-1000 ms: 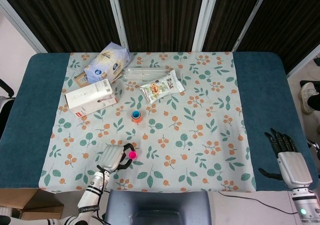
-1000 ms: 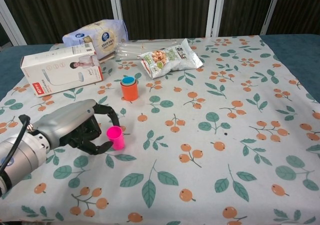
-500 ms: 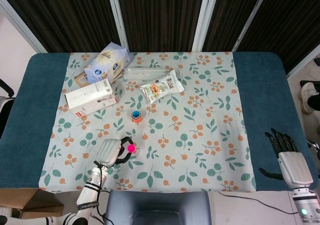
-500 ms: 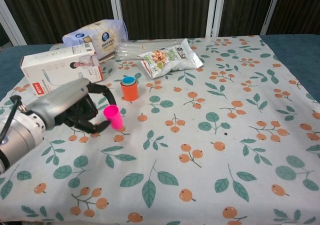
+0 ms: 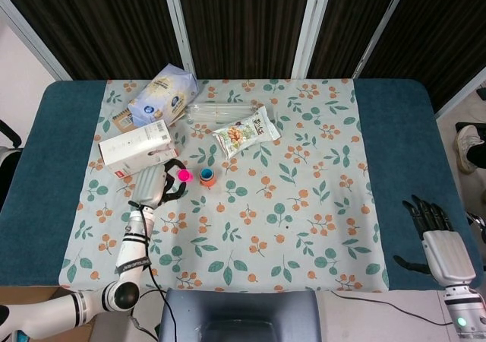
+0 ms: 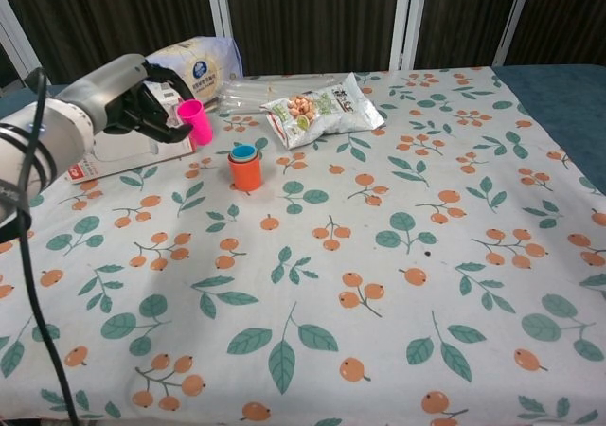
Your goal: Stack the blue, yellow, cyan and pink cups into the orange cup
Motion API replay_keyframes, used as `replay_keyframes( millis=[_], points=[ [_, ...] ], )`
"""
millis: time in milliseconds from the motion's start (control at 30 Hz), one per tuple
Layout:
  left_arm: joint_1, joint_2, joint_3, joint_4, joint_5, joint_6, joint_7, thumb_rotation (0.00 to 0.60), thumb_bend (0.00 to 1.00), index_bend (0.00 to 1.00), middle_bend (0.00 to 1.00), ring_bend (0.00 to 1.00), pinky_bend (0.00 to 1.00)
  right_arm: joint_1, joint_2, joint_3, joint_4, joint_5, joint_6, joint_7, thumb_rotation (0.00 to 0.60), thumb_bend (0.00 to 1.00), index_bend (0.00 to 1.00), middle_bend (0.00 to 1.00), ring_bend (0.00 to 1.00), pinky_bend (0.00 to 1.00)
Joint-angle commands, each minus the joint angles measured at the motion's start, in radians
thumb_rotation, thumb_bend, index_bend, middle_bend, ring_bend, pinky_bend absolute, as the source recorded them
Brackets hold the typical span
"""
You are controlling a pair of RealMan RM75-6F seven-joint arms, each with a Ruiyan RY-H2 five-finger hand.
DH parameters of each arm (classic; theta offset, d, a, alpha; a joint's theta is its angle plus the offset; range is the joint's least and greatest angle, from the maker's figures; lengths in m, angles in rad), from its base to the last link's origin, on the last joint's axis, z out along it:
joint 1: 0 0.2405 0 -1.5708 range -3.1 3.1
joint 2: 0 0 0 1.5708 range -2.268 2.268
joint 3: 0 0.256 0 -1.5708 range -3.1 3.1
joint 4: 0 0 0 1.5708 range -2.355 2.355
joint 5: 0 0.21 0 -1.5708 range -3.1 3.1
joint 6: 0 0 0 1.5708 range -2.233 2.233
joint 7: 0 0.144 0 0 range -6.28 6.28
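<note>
My left hand (image 5: 156,183) (image 6: 133,102) holds the pink cup (image 5: 183,175) (image 6: 196,120) in the air, just left of and above the orange cup (image 5: 206,178) (image 6: 245,170). The pink cup is tilted. The orange cup stands upright on the floral cloth with a blue and cyan rim showing inside it. My right hand (image 5: 434,228) hangs open over the table's right front corner, holding nothing; the chest view does not show it.
A white box (image 5: 137,148) (image 6: 95,151) lies left of the orange cup, partly behind my left hand. A blue-white bag (image 5: 162,93) (image 6: 189,64), a clear packet (image 5: 220,112) and a snack bag (image 5: 246,131) (image 6: 322,108) lie at the back.
My left hand has lifted the pink cup from the front of the table and carried it back toward the orange cup. The right hand has stayed put.
</note>
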Motion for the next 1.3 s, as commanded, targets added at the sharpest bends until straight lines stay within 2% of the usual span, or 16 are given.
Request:
replay_keyframes(
  millis=[33,300,733,1200,1267,1300],
  points=[
    [-0.065,-0.048,-0.031,0.094,-0.051,-0.033,0.017,0.600,0.36,0.42,1.00,1.00,1.00,0.003,-0.001,0.003,0.001,0.009,-0.007,-0.003,0.600,0.14,0.00,0.00,0.00,0.00],
    [-0.138,-0.099,-0.053,0.204,-0.110,-0.063,0.024,0.600,0.36,0.41,1.00,1.00,1.00,0.009,0.000,0.012,0.004,0.032,-0.022,-0.003,0.600,0.14,0.00,0.00,0.00,0.00],
    [-0.173,-0.118,-0.029,0.183,-0.110,-0.034,0.038,0.600,0.36,0.41,1.00,1.00,1.00,0.001,0.010,0.011,0.000,0.024,-0.006,0.012,0.600,0.14,0.00,0.00,0.00,0.00],
    [-0.188,-0.144,-0.008,0.232,-0.133,-0.054,0.025,0.600,0.36,0.41,1.00,1.00,1.00,0.000,0.014,0.013,0.001,0.023,-0.002,0.021,0.600,0.14,0.00,0.00,0.00,0.00],
    [-0.188,-0.144,-0.006,0.231,-0.137,-0.059,0.021,0.600,0.36,0.37,1.00,1.00,1.00,0.000,0.014,0.013,0.000,0.023,-0.002,0.022,0.600,0.14,0.00,0.00,0.00,0.00],
    [-0.188,-0.144,-0.005,0.230,-0.138,-0.060,0.021,0.600,0.36,0.31,1.00,1.00,1.00,0.000,0.014,0.013,0.000,0.023,-0.002,0.021,0.600,0.14,0.00,0.00,0.00,0.00]
  ],
)
